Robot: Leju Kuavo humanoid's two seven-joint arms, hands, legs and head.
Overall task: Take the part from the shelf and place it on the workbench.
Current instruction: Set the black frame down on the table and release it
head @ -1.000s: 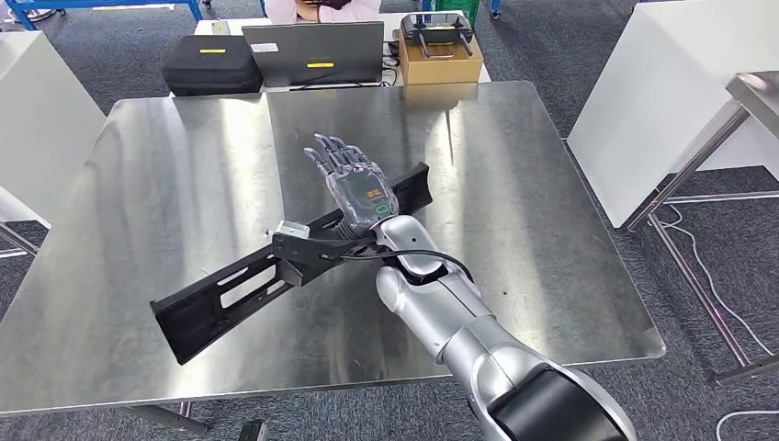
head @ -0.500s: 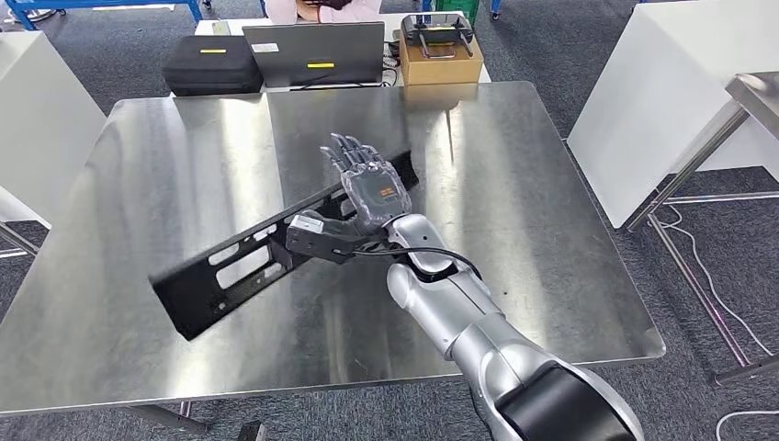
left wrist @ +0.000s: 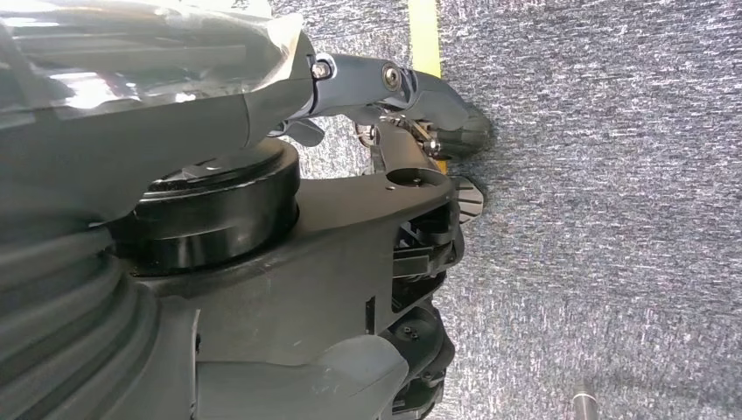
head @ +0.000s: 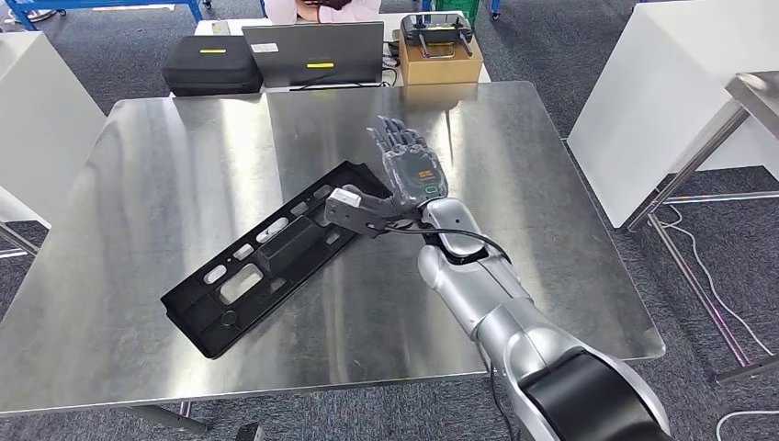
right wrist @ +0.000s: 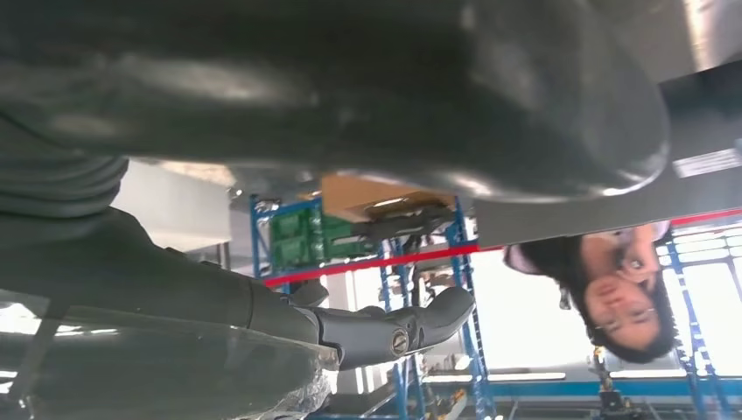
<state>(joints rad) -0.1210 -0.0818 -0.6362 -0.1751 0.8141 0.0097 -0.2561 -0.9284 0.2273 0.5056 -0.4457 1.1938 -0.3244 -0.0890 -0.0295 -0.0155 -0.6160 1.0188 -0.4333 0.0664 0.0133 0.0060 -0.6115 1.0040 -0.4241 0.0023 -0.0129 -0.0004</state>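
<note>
Since the earlier frame the black part (head: pixel 276 257) had dropped flat onto the tabletop (head: pixel 147 175) and the right hand (head: pixel 409 165) had lifted off, fingers extended and empty; placement looked complete, leaving only arm withdrawal.

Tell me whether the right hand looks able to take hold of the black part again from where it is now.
Probably yes. The right hand hovers with fingers spread at the far end of the black part, which lies flat on the steel workbench with nothing between them.
</note>
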